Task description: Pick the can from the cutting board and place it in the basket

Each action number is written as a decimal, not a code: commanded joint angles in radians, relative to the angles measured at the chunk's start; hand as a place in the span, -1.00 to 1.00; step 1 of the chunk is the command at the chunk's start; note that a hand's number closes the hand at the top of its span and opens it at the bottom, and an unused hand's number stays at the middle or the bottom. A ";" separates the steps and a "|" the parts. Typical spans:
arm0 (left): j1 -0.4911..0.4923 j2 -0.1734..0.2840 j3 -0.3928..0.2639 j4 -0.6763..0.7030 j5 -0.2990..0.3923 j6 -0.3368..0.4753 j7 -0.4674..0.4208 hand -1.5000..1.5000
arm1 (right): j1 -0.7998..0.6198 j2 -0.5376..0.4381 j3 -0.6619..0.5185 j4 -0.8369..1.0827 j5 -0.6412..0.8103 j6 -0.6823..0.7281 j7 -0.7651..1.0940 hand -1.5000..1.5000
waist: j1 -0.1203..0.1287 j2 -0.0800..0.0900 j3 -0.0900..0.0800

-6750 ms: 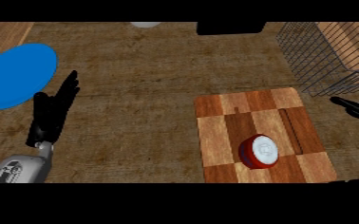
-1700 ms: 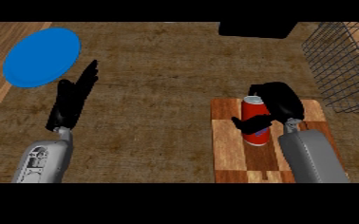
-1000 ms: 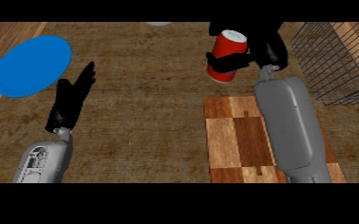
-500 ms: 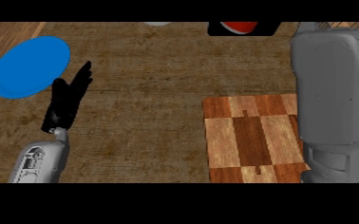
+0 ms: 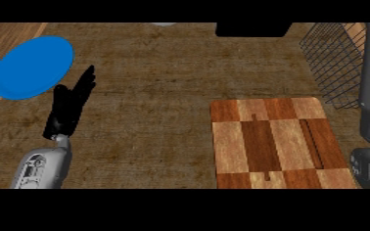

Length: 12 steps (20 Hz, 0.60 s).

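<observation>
The wooden cutting board [image 5: 271, 144] lies at the lower right with nothing on it. No can shows anywhere in the head view. The wire basket [image 5: 336, 61] stands at the right edge, only its near wall visible. My left hand [image 5: 69, 105] rests open at the left, fingers straight and pointing up and to the right, past the blue plate. Of my right arm only a strip of grey forearm [image 5: 363, 122] shows along the right edge, beside the basket; its hand is out of the picture.
A blue plate [image 5: 33, 66] lies at the far left. A black block [image 5: 253, 28] sits at the top edge, with a small white object [image 5: 162, 24] to its left. Brown counter top [image 5: 159, 88] spreads between them.
My right arm has swung further right, almost leaving the picture. The red can, held up at the top edge half a second ago, no longer shows. The left hand has stayed put.
</observation>
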<state>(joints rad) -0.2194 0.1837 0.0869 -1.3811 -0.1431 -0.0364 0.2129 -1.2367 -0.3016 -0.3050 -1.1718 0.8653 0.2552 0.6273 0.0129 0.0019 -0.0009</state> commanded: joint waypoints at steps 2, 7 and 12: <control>-0.001 -0.009 0.000 -0.005 -0.005 0.013 -0.004 0.00 | -0.016 -0.156 0.061 0.128 0.110 0.063 -0.026 1.00 | 0.002 0.004 0.000; -0.033 0.011 0.018 0.020 0.023 -0.022 0.002 0.00 | 0.001 -0.283 0.089 0.292 0.181 0.062 -0.130 1.00 | 0.009 0.010 0.000; -0.009 -0.030 -0.015 0.013 -0.012 0.015 -0.005 0.00 | 0.050 -0.374 0.059 0.391 0.188 0.015 -0.222 1.00 | 0.003 0.005 0.001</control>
<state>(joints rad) -0.2472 0.1720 0.0832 -1.3668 -0.1493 -0.0293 0.2242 -1.2149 -0.5911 -0.2358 -0.8688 1.0344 0.2975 0.4897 0.0140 0.0069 -0.0003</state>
